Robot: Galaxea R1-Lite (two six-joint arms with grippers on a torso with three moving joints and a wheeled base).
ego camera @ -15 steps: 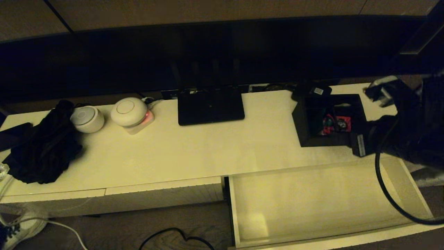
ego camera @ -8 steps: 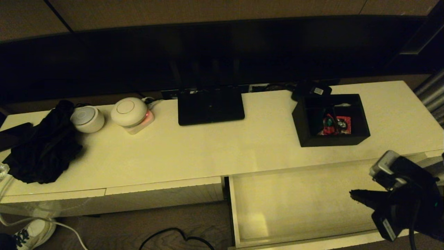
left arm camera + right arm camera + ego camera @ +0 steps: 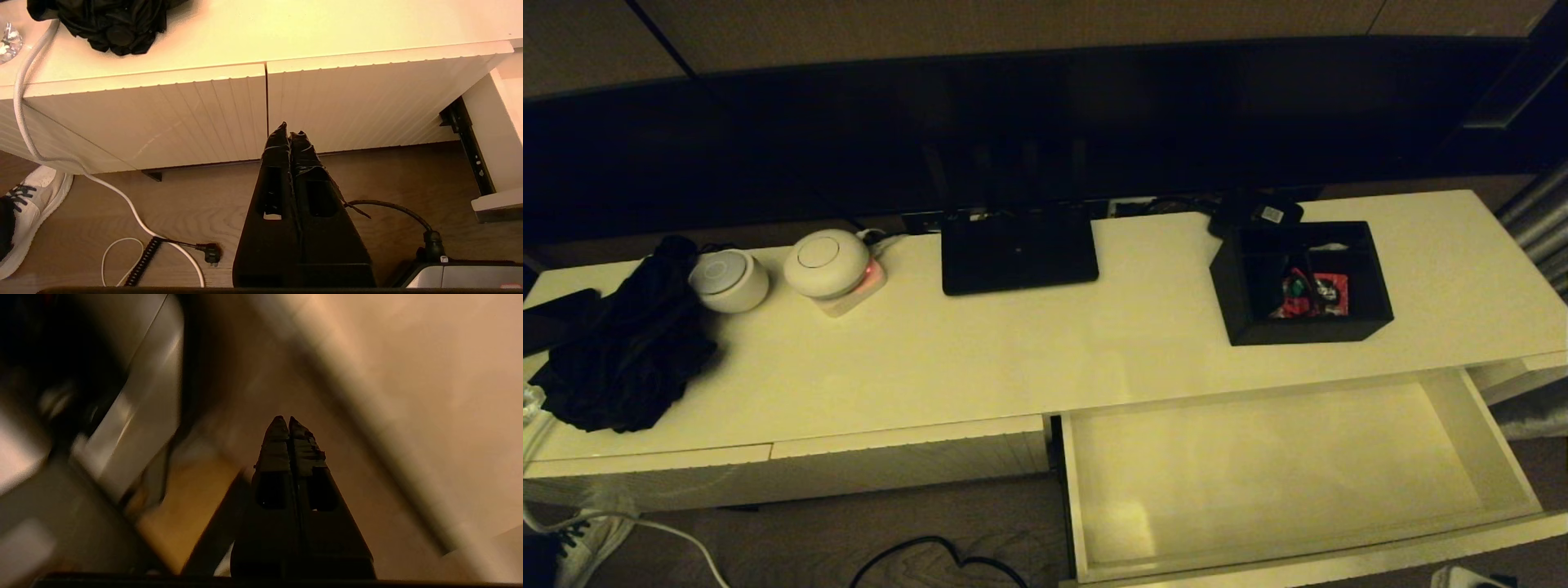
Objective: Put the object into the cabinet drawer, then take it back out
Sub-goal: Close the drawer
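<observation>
The black divided box (image 3: pixel 1301 283) with red packets stands on the cabinet top at the right, behind the drawer. The wide cream drawer (image 3: pixel 1282 469) is pulled out below it, its pale inside bare. My right gripper (image 3: pixel 284 419) is shut on nothing; in the head view only a scrap of that arm (image 3: pixel 1470 578) shows at the bottom right edge, below the drawer front. My left gripper (image 3: pixel 289 130) is shut and empty, hanging low over the wooden floor in front of the two shorter ribbed drawer fronts (image 3: pixel 261 114), out of the head view.
A flat black router (image 3: pixel 1018 249) lies mid-back, a small black device with a white label (image 3: pixel 1258 214) behind the box. Two white round devices (image 3: pixel 776 269) and a black cloth bundle (image 3: pixel 625 343) sit at the left. Cables (image 3: pixel 122 228) and a sneaker (image 3: pixel 24 212) are on the floor.
My right arm has pulled away from the box, swung down across the open drawer and dropped almost out of the head view. The box stays on the cabinet top.
</observation>
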